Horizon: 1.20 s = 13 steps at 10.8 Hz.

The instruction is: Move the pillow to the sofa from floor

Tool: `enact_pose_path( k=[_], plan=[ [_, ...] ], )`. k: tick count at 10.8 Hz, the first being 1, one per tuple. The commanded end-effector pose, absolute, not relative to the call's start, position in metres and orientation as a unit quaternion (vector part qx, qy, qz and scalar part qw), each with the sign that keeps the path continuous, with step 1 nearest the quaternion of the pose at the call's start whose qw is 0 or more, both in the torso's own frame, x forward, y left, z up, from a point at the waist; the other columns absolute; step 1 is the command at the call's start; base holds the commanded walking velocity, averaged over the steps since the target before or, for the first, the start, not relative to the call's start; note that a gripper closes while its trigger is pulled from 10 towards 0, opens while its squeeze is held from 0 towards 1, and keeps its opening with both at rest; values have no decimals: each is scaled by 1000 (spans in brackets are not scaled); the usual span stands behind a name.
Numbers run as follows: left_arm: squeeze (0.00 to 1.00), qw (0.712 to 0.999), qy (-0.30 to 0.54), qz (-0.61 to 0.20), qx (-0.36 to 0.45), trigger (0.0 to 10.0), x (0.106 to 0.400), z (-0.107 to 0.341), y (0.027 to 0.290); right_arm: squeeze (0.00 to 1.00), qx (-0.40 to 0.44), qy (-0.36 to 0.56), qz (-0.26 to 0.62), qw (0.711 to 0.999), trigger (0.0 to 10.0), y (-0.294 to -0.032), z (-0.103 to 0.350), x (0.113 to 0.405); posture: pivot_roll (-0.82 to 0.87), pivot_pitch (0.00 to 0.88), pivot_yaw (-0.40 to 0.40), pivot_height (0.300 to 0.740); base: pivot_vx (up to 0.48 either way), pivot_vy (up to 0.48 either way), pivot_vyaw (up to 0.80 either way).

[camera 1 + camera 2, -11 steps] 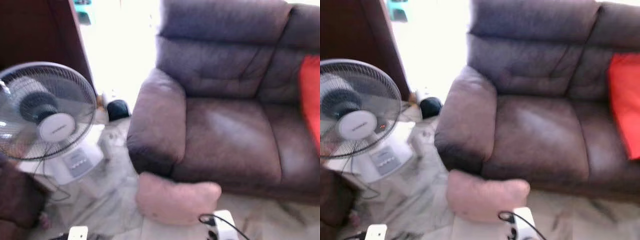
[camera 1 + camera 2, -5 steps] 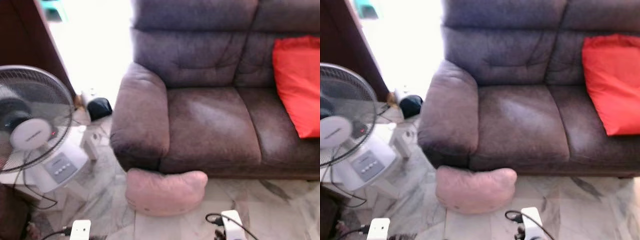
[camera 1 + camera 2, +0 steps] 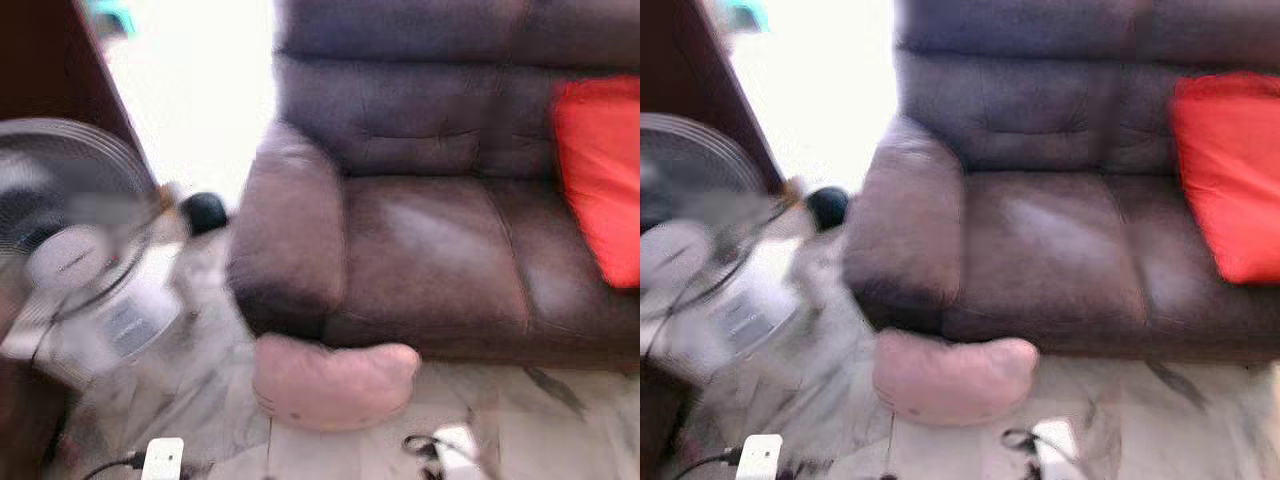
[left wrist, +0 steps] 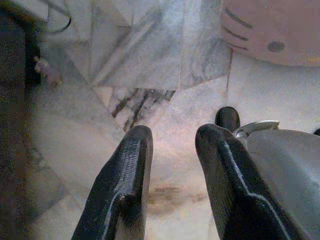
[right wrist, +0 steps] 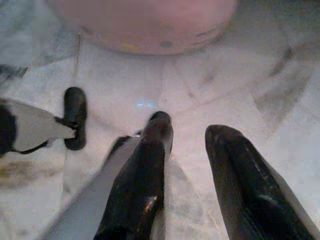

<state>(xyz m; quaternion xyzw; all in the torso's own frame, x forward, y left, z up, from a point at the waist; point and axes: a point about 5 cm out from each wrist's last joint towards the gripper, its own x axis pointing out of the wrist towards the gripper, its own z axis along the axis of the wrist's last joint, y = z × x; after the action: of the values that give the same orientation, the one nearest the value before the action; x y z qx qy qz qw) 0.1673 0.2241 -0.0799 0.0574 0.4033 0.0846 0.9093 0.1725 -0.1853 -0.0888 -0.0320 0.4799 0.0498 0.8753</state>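
At six o'clock, below the brown leather sofa (image 3: 440, 250), the soft pink pillow (image 3: 333, 382) stays on the marble floor (image 4: 150, 55) as the blurred view drifts slightly rightward, left gripper (image 4: 172, 150) and right gripper (image 5: 190, 150) both parted, empty, unreached.

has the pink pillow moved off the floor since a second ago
No. The pink pillow still lies on the floor against the front of the sofa, under its armrest; the view shifted because the camera moved.

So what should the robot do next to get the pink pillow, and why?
Probably bend lower and bring both grippers down toward the pink pillow. It lies on the floor against the sofa, and the left gripper and right gripper hang open above bare tiles, short of it.
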Motion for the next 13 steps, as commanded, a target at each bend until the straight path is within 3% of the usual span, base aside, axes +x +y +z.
enact_pose_path(
  k=[1, 6, 13],
  plan=[
    [0, 896, 432, 78, 62, 10000, 152, -87, 223, 0, -25, 482, 33, 875, 10000, -189, -90, 170, 163, 150, -20, 740, 0, 0, 0],
    [0, 893, 438, 76, 63, 10000, 149, -89, 223, 0, -27, 480, 32, 876, 10000, -189, -90, 169, 161, 127, -18, 740, 0, 0, 0],
    [0, 891, 442, 78, 66, 10000, 148, -90, 222, 0, -28, 480, 29, 876, 10000, -188, -90, 168, 159, 134, -22, 740, 269, 0, 0]
  ],
)
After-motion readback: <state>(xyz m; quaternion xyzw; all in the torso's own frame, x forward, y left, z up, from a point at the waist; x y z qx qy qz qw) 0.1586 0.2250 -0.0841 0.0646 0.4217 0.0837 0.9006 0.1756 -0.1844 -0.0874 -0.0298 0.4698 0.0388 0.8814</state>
